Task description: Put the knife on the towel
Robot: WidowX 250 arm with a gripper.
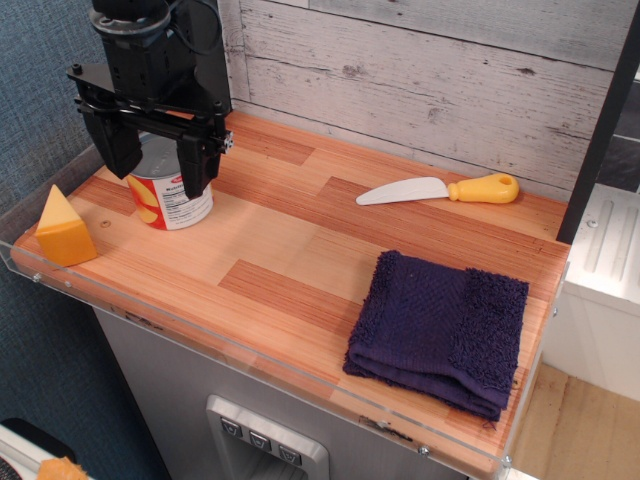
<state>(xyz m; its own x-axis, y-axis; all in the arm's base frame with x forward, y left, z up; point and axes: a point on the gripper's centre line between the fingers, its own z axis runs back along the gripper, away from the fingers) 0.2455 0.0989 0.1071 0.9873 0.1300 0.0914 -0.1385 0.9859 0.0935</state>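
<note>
Hovering open-jawed over a can (172, 195), the gripper (157, 160) hangs well apart from the knife (440, 189) and towel (438, 331).

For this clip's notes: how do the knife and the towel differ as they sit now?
The knife is slim, hard plastic, white blade with yellow handle; the towel is a broad, fuzzy, dark purple folded square. The knife lies near the back wall, the towel at the front edge. Both rest flat on the wooden counter, apart, far from the open claw.
</note>
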